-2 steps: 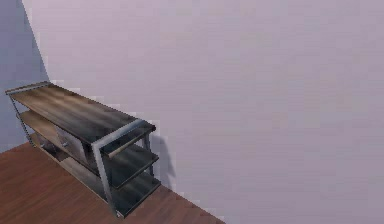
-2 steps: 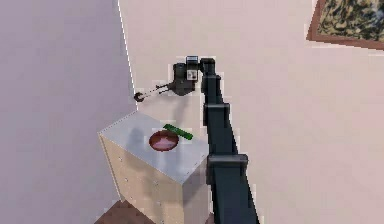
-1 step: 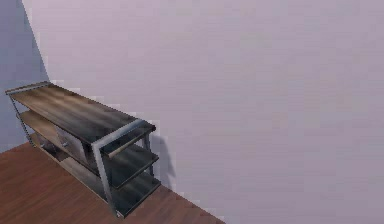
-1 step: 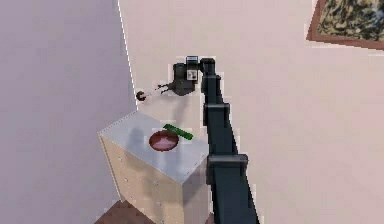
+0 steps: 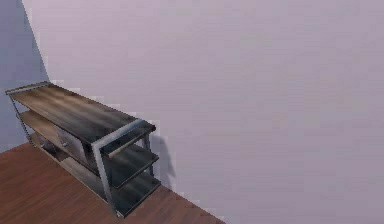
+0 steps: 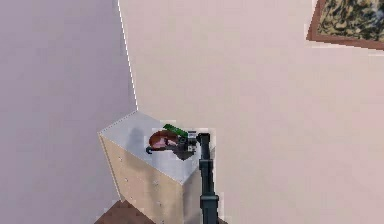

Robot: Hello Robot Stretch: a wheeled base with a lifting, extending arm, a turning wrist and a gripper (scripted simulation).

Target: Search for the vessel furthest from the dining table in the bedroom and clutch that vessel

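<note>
Claw (image 6: 167, 146) shows by a reddish-brown bowl (image 6: 157, 136) atop a pale cabinet (image 6: 140, 175); its hold cannot be told.

Bowl (image 6: 158, 140), perhaps, atop cabinet (image 6: 138, 172); painting (image 6: 350, 22) above, right.

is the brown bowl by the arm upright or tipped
Cannot tell: the bowl is a small reddish-brown blob at the tool, cabinet top behind it.

Arm (image 6: 207, 185): one dark square bar, rising near-upright from the arm side view's bottom edge, just right of the middle. Hand (image 6: 176, 142): dark body at the bar's far end, set to its left and reaching toward the view's left. Load: cannot be told.
</note>
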